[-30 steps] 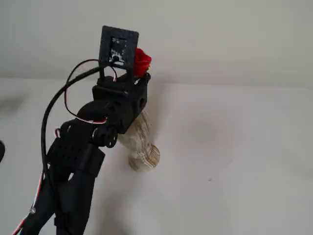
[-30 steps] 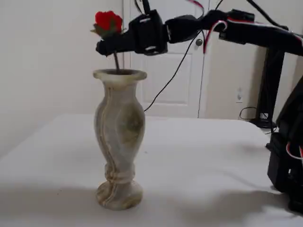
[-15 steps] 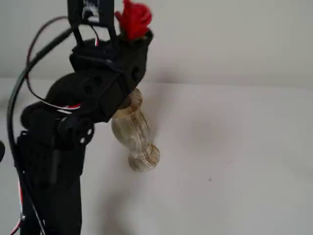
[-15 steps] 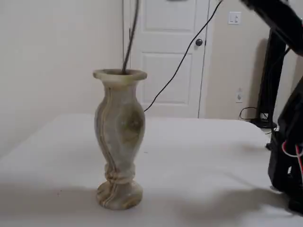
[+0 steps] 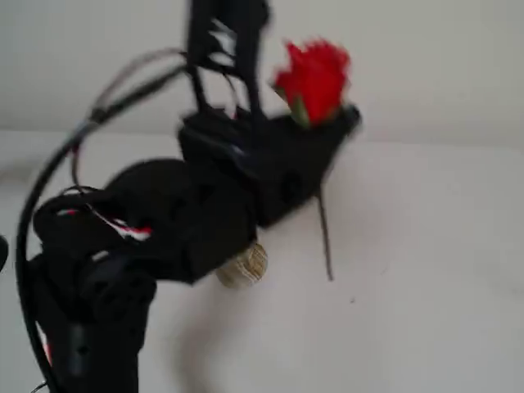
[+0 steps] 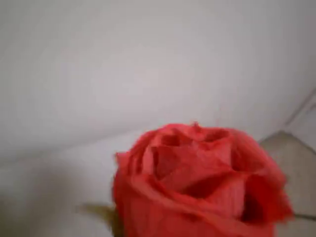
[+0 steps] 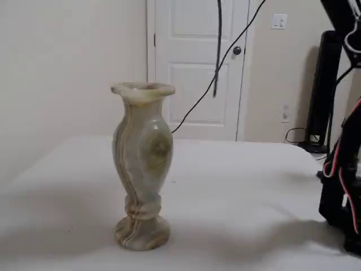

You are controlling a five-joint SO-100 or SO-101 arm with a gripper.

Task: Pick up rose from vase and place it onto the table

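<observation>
No legible text, labels, brand marks, numbers or signs in any view. Checked surfaces: the vase (image 7: 142, 164) shows marbled veining only, no inscription; the door (image 7: 197, 62) and the wall switch plate (image 7: 278, 21) behind it are plain; the black arm housing (image 5: 246, 176) is motion-blurred, no marking can be made out. Wrist view holds only the rose (image 6: 197, 182), unmarked.

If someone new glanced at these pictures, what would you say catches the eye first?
The bright red rose stands out, held high in the black gripper with its thin stem dangling free above the white table. In the other fixed view, the marbled vase stands upright, with only the stem's end hanging beside its mouth.
</observation>
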